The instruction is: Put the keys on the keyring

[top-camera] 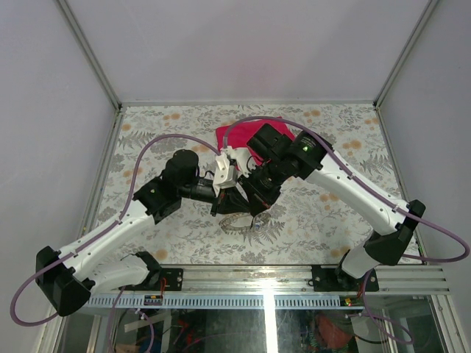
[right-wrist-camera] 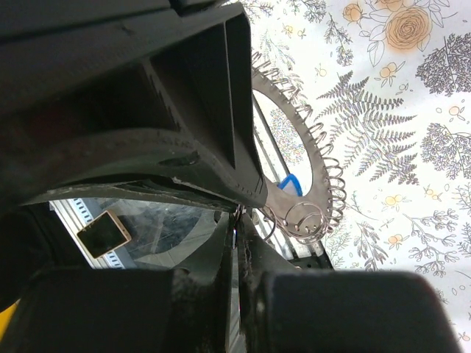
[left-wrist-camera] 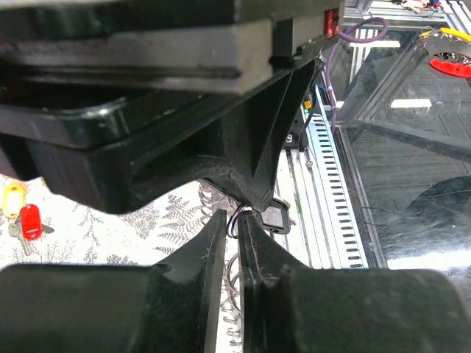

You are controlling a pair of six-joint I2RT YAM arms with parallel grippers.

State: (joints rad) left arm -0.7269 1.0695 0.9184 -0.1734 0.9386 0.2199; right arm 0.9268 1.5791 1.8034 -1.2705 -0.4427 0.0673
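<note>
Grippers tip to tip above your keyring

Your keyring (top-camera: 241, 223) sat at lower centre of the top view. Just beyond it, your right gripper (right-wrist-camera: 235, 243) was pressed together and your left gripper (left-wrist-camera: 232, 229) nearly so. Whether the left pinched anything could not be told.

The top camera looks steeply down from the near edge; both wrist cameras sit close, all sharing the keyring (top-camera: 245, 221).
</note>
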